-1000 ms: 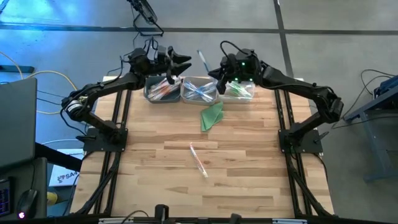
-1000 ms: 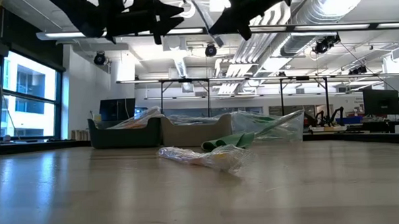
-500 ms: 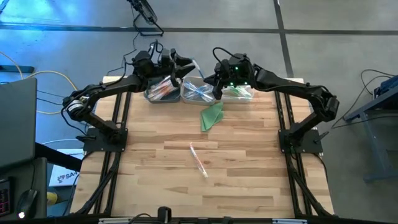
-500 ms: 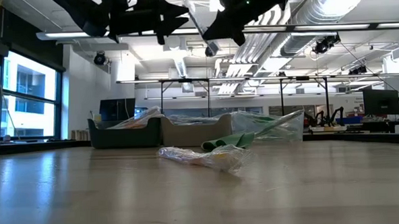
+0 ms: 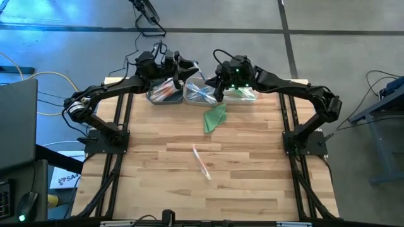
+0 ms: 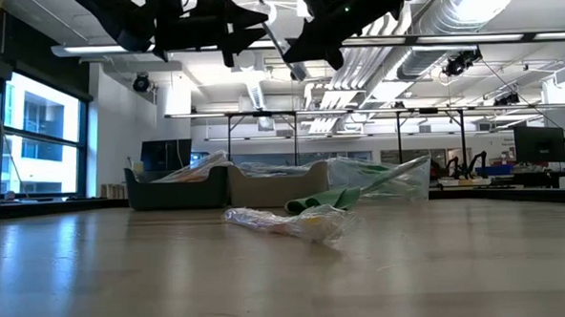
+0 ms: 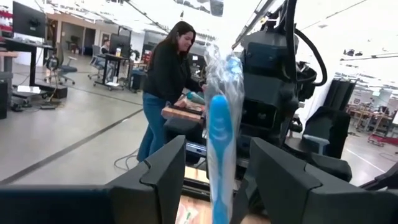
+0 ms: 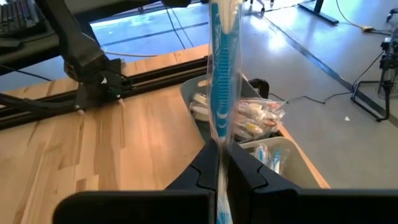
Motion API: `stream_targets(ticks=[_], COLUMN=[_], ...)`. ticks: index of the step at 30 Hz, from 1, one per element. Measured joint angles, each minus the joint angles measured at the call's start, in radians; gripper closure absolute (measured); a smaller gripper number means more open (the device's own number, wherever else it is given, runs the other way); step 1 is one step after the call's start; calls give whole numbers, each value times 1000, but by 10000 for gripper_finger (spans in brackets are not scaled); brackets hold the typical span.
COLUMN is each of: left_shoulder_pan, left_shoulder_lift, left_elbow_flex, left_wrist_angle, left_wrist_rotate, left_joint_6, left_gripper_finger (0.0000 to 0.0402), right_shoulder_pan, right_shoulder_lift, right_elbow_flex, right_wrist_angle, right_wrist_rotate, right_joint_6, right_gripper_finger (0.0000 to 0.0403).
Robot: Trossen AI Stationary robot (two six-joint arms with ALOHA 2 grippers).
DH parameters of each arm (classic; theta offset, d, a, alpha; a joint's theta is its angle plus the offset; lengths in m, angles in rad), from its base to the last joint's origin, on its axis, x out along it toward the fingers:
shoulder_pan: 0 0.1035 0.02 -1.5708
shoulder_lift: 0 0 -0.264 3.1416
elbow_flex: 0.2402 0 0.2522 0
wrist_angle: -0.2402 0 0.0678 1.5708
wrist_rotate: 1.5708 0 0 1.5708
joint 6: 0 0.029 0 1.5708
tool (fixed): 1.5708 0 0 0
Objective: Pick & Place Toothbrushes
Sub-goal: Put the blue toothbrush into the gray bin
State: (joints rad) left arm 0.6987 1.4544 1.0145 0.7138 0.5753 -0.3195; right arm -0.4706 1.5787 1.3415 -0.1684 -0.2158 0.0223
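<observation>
Left wrist view: a blue wrapped toothbrush (image 7: 219, 149) stands upright at frame centre, between the spread fingers of the left gripper (image 7: 214, 186) — neither finger touching it. The right gripper (image 8: 217, 180) pinches its other end, fingers pressed together on the wrapper. In the high view, upper centre, both grippers meet above the bins (image 5: 202, 93). The brush's long axis crosses the left's gap, so closing there should take it.

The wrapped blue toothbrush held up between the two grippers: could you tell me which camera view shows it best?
The right wrist view: the blue toothbrush runs full length from the shut right gripper. The left wrist view shows it between the left gripper's open fingers; high and low views show only a sliver.
</observation>
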Motion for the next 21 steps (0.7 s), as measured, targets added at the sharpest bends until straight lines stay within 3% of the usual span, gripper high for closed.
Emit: stream_targets(ticks=[21], left_shoulder_pan=[-7], left_shoulder_lift=[0], left_elbow_flex=[0], left_wrist_angle=[-7], left_wrist_rotate=[2], left_joint_6=[0], left_gripper_finger=[227], right_shoulder_pan=[-1], right_shoulder_lift=[0], right_elbow_flex=[0], right_wrist_angle=[50], right_wrist_rotate=[4], right_joint_6=[0], right_gripper_finger=[399])
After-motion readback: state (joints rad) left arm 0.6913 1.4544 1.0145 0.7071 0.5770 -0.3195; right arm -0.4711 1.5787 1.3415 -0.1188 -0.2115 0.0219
